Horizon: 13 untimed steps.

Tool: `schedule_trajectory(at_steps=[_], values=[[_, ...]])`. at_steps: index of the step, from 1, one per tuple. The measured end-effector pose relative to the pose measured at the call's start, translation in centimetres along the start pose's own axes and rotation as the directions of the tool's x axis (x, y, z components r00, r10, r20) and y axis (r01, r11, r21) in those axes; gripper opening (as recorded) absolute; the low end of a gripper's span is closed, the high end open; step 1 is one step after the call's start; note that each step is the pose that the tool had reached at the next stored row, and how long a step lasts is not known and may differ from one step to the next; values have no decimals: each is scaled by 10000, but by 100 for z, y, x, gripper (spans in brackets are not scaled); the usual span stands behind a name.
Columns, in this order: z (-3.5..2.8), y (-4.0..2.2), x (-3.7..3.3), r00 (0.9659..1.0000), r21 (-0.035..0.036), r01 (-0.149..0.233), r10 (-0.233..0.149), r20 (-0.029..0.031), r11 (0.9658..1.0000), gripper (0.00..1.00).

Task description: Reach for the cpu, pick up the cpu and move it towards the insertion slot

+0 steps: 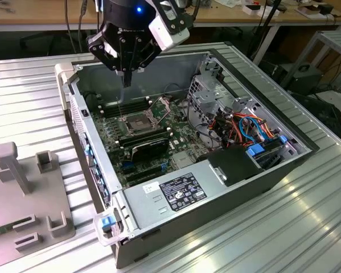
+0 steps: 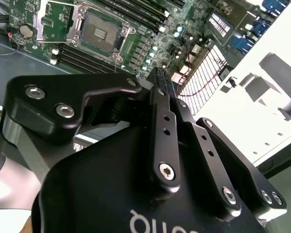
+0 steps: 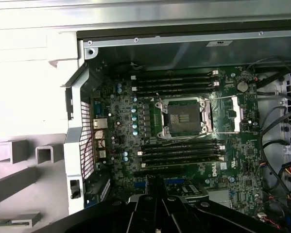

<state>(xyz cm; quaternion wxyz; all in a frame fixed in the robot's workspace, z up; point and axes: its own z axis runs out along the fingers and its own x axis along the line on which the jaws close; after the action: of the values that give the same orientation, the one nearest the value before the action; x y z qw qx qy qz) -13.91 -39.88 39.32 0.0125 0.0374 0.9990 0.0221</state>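
Black end effector, fingers together, hangs above the insertion slot in the exterior view.

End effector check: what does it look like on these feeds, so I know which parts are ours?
The end effector is matte black: a rounded body with a blue light, a white housing on the exterior view's right, and jointed link bars narrowing to a thin tip. In the second wrist view the bars carry silver bolt heads, and white lettering marks the body.
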Motion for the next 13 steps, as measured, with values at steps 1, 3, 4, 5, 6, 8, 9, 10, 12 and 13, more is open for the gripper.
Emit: schedule_trajectory(at_steps=[1,3,4,5,6,8,9,10,12,13], values=[[0,-1,7,10000,0,0,0,0,10000,11],[0,-2,25,10000,0,-1,1,-1,10000,11],[0,-2,31,10000,1,-1,1,-1,10000,11],[0,-3,38,10000,0,0,0,-2,10000,11],[0,-3,43,10000,0,-1,1,-3,10000,11],[1,-5,67,10000,0,-1,1,-4,10000,11],[1,-6,78,10000,0,-1,1,-5,10000,11],[1,-7,87,10000,1,-1,1,-6,10000,11],[2,-8,106,10000,1,-1,1,-10,10000,11],[3,-9,116,10000,1,-1,1,-12,10000,11]])
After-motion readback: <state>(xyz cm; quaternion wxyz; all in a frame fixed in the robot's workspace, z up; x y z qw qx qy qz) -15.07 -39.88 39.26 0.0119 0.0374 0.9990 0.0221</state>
